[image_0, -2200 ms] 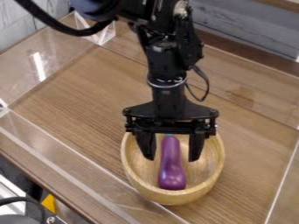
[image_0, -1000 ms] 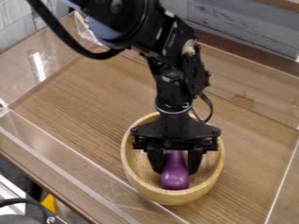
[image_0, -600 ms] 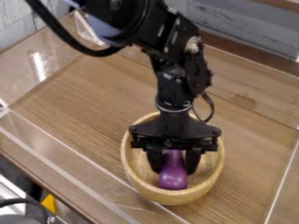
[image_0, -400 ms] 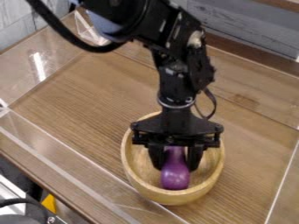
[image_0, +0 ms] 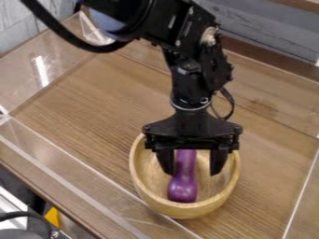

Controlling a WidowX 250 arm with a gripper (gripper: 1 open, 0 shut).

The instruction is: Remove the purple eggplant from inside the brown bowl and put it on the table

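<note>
- Purple eggplant (image_0: 185,180) is lying inside the brown bowl (image_0: 149,184), low and right of centre in the frame; its rounded end is pointing toward the bottom edge, its narrow end is running up under the gripper.
- Eggplant is resting on the bowl's inner floor, slightly off upright in the picture, and sitting wholly within the rim.
- Bowl is sitting on the table (image_0: 88,103), a wood-grain top; the bowl's near rim is lying close to the clear acrylic wall (image_0: 75,201) running along the lower left.
- Gripper (image_0: 191,161) is hanging over the bowl, pointing straight down, its black arm (image_0: 187,65) leaning in from the top of the frame.
- Fingers (image_0: 162,161) are standing wide apart, one on each side of the eggplant's upper half, tips dipping below the rim line.
- A gap is showing between the right finger and the eggplant, so the fingers are not pinching it; whether the palm above is touching the narrow end, cannot tell, since the gripper body is covering that part.
- Stem tip is hidden by the gripper.
</note>
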